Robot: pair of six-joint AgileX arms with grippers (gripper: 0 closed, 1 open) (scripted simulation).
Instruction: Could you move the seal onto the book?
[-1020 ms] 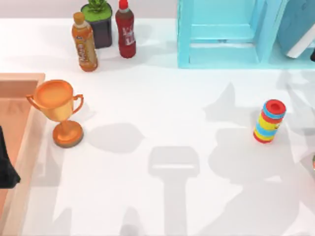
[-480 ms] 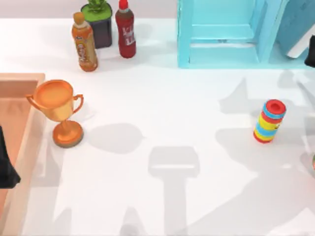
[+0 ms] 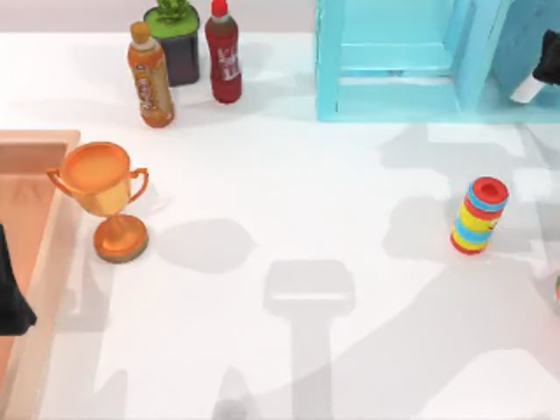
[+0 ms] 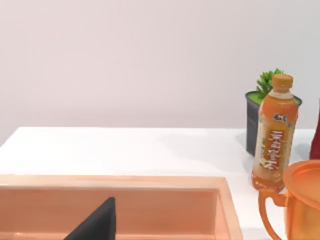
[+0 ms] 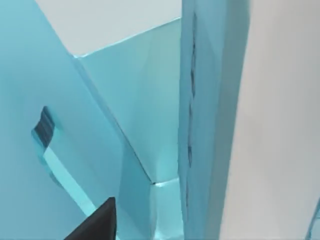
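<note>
- The book (image 3: pixel 523 39) has a plain teal-blue cover with a strip of white page edges. It stands tilted at the far right corner of the worktop (image 3: pixel 289 192), just beside the right post of the light-blue shelf (image 3: pixel 394 79).
- My right pincer (image 3: pixel 551 68) is a dark shape at the top view's right edge, right by the book's white edge. I cannot tell whether it is apart or together.
- My left pincer (image 3: pixel 10 302) hangs over the wooden tray (image 3: pixel 39 140) at the left edge. I cannot tell its state either.
- A dark pot (image 3: pixel 182 57) at the back holds a green plant (image 3: pixel 172 10), between an orange bottle (image 3: pixel 150 77) and a red bottle (image 3: pixel 223 57).
- A gold trophy (image 3: pixel 103 188) stands just beside the tray.
</note>
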